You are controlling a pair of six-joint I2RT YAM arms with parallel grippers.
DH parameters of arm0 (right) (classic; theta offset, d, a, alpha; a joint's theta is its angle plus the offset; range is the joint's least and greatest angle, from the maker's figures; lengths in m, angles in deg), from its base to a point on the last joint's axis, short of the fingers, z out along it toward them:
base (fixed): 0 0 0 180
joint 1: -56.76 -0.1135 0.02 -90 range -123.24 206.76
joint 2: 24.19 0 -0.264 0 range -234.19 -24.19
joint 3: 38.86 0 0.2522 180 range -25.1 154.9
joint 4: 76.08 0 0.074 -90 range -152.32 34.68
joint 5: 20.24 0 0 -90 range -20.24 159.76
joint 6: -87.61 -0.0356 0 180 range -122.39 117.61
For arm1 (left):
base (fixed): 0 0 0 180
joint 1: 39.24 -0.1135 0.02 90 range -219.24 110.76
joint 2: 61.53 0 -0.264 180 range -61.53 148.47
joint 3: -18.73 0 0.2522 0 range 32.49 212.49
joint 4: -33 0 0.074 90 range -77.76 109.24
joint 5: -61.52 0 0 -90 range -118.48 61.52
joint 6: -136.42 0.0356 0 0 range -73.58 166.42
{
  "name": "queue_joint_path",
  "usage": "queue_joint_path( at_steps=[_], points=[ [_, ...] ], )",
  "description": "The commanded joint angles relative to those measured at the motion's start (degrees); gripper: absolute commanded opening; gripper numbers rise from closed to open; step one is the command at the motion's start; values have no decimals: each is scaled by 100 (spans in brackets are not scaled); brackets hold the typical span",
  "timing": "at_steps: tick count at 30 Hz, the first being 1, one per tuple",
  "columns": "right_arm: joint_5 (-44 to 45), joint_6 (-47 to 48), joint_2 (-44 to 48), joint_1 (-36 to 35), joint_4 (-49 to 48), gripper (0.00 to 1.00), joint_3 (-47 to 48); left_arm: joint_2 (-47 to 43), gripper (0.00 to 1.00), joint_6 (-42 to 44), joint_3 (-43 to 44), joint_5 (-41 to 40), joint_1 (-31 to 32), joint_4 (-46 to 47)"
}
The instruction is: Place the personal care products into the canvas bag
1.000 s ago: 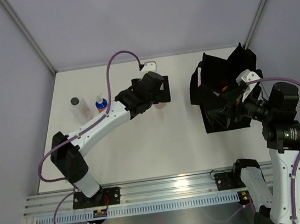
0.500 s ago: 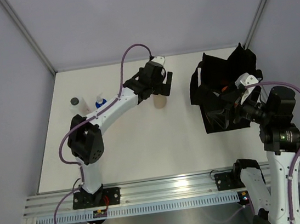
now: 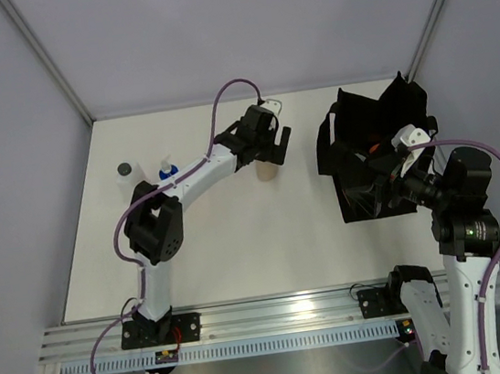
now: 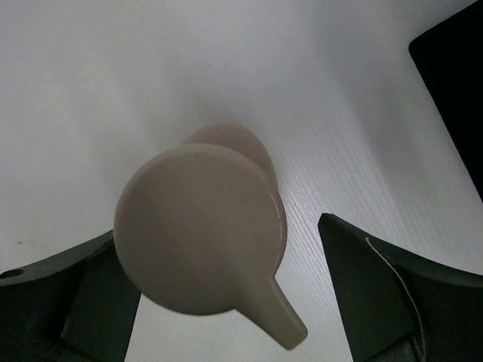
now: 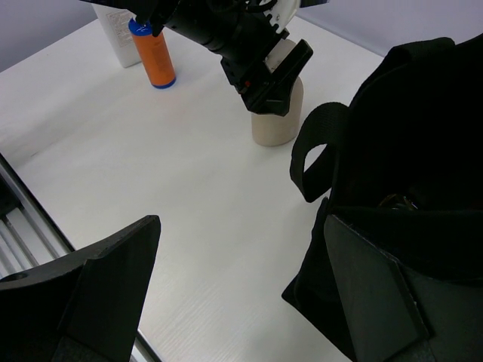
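The tan pump bottle (image 3: 267, 170) stands upright mid-table. My left gripper (image 3: 267, 148) is open just above it; in the left wrist view (image 4: 226, 298) the round pump head (image 4: 200, 226) sits between the two fingers, not gripped. It also shows in the right wrist view (image 5: 277, 115). An orange bottle with a blue cap (image 3: 168, 171) and a clear bottle with a grey cap (image 3: 126, 175) stand at the far left. The black canvas bag (image 3: 374, 148) stands open at the right, with something orange inside. My right gripper (image 5: 238, 230) is open and empty at the bag's near left edge (image 5: 407, 151).
The orange bottle (image 5: 155, 56) and the clear bottle (image 5: 119, 34) stand side by side near the left wall. A bag handle (image 5: 317, 151) loops out toward the tan bottle. A metal rail (image 3: 267, 318) runs along the table's near edge.
My left arm's elbow has swung right and the gripper has shifted slightly back and right, uncovering the tan pump bottle. My right arm has barely moved.
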Motion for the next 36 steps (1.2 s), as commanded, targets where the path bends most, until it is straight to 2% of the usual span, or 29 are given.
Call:
queue_joint_path(
  at_steps=[1,6,11,14,15,18,22,26,31,36],
  points=[
    [-133,37,50,25,-193,99,-8,170,92,95,264,6,-70,446],
    [-124,54,50,33,-202,100,-43,241,89,16,221,-126,-105,745],
    [-115,45,50,68,-210,100,-52,214,74,-20,133,-232,-114,912],
    [-115,45,59,77,-210,100,-61,179,55,59,89,-223,-123,992],
    [-107,54,59,86,-202,99,-69,144,44,86,54,-215,-123,1061],
    [-89,54,68,95,-193,100,-78,-49,20,208,-130,-206,-131,1194],
    [-62,28,59,130,-193,99,-43,-400,0,437,-324,39,-140,1291],
    [86,1,-2,139,-123,99,193,-1006,0,613,-500,540,-140,1396],
    [429,-253,-554,139,272,100,1238,-2103,0,491,-474,1296,-105,1738],
    [605,-787,-978,139,458,99,2213,-2686,0,210,-150,1648,-8,2151]
  ],
)
